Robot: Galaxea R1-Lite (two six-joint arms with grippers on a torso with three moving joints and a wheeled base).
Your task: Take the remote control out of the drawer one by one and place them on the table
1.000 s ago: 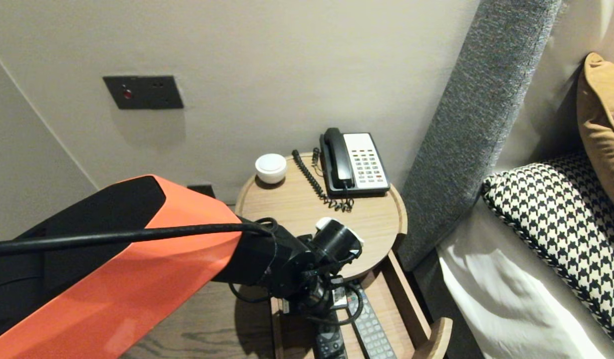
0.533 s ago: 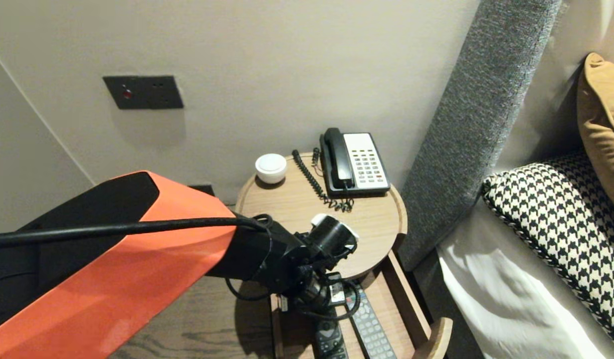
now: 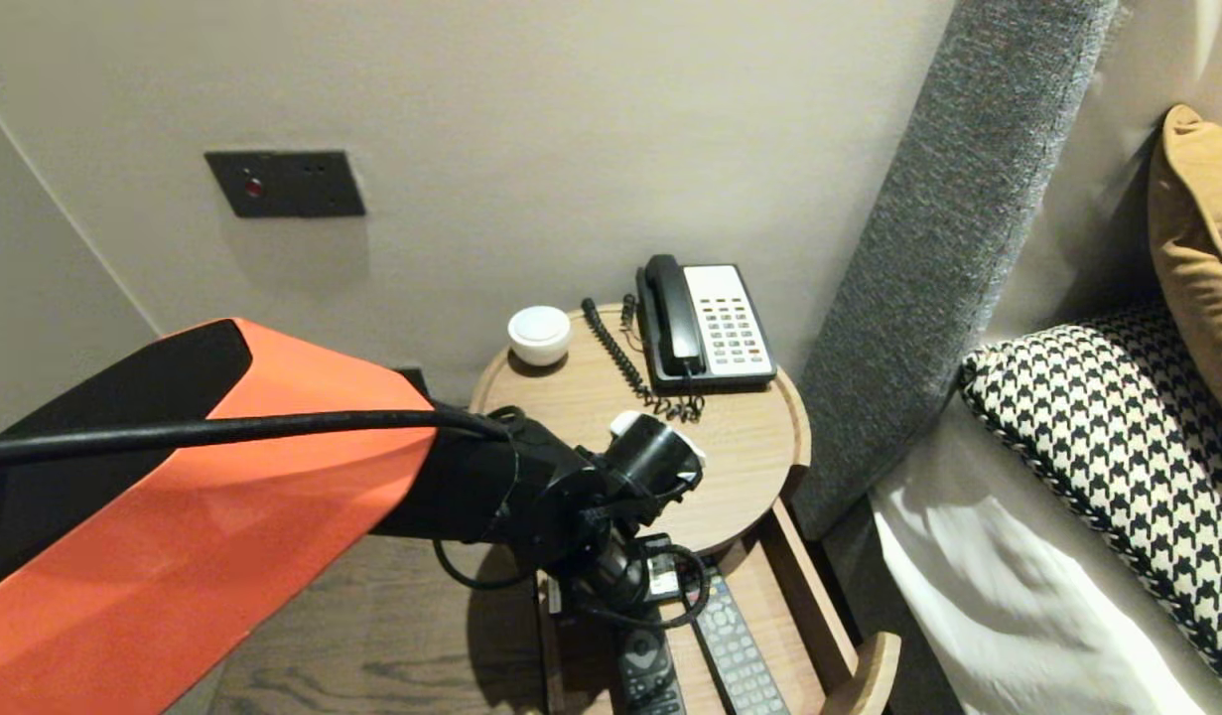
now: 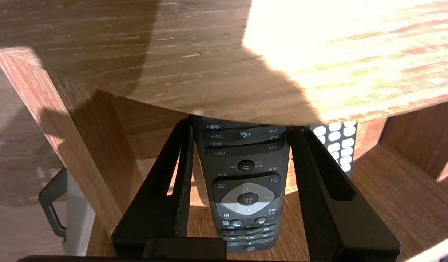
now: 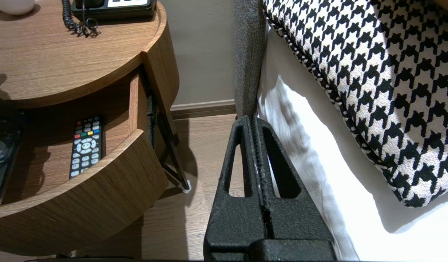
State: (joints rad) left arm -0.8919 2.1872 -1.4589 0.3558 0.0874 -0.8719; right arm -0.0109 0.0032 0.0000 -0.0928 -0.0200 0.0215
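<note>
Left wrist view: the left hand (image 4: 242,128) angles down into the open drawer (image 4: 391,189), gripping the dark remote (image 4: 245,182) by its sides just under the desk (image 4: 209,65) edge. The right hand (image 5: 254,123) hangs closed beside the bed (image 5: 318,163).

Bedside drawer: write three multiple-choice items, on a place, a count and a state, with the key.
1. Where is the dark remote control with the grey round pad? A) between the fingers of the left gripper, at the open wooden drawer B) on the table top C) on the bed
2. How many remote controls show in the drawer? A) one B) two C) three
3. The right gripper is: A) wide open B) shut, empty C) shut on a pillow
A: the left wrist view shows it there. B: a black remote control with white buttons lies beside it. B: its fingers meet.
</note>
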